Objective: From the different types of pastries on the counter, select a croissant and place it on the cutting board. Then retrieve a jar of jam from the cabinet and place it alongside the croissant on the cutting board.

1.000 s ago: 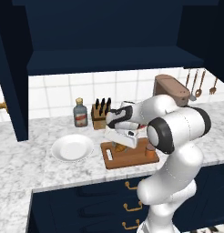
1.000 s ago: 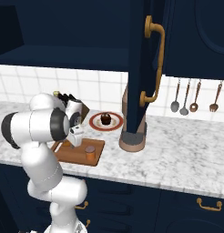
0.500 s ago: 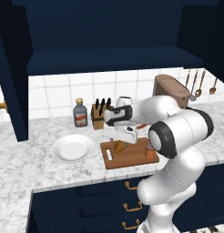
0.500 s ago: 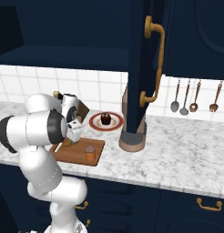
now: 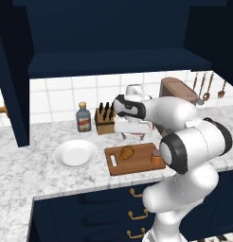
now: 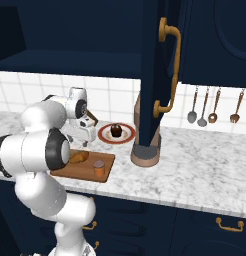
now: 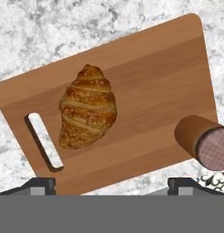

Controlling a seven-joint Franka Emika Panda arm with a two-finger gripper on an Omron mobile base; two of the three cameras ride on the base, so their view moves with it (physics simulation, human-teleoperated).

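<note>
Cutting board [image 7: 145, 86]: wooden, with a slot handle at one end; lies flat on the marble counter [image 5: 23, 165], near its front edge, just right of the white plate.

Croissant [image 7: 88, 106]: golden brown, lying on the board toward the slot-handle end, apart from the jar.

Jam jar [image 7: 202, 142]: brown-sided with a dark red lid, standing upright at the board's opposite end, close to a corner; in the right base view it sits at the board's near right corner [image 6: 99, 168].

Gripper [image 5: 136, 134]: hangs above the board's back edge, pointing down. Its two dark finger tips [image 7: 40, 185] stand far apart at the bottom of the hand view, nothing between them; jaws wide and empty.

White plate [image 5: 75, 153]: bare, left of the board.

Knife block [image 5: 105, 121]: against the tiled wall behind the board; a labelled bottle [image 5: 83, 118] stands just left of it.

Red-rimmed plate [image 6: 117, 133]: behind and right of the board, carrying a small dark pastry, possibly a cupcake, too small to be sure.

Cabinet door [image 6: 157, 75]: dark blue, swung open, brass handle facing the right camera.

Utensils [image 6: 212, 106]: hanging on the wall at right.
</note>
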